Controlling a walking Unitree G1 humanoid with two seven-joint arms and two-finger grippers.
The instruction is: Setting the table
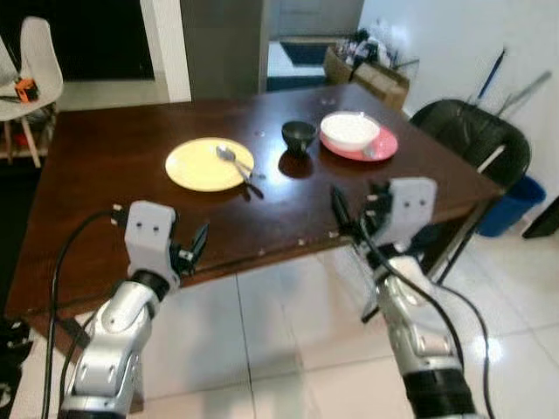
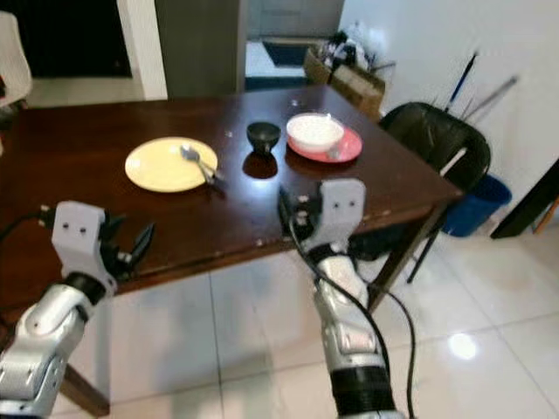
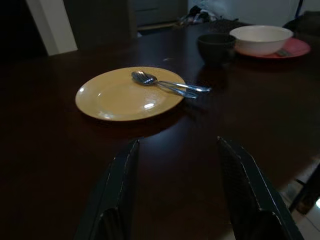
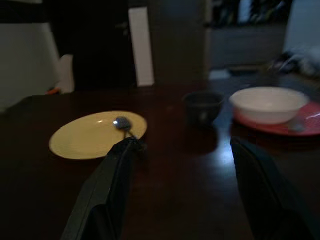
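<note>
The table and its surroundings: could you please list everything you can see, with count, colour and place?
Table: one, dark brown wood, in front of the robot.
Plate: one, yellow, left of centre on the table.
Spoon and fork: one each, silver, across the yellow plate's right edge.
Small bowl: one, dark, at the table's centre.
White bowl: one, on the pink plate.
Pink plate: one, right of the dark bowl.
Black chair: one, at the table's right.
White chair: one, far left.
Blue bin: one, behind the black chair.
Left gripper: open, at the near table edge.
Right gripper: open, over the near edge.
</note>
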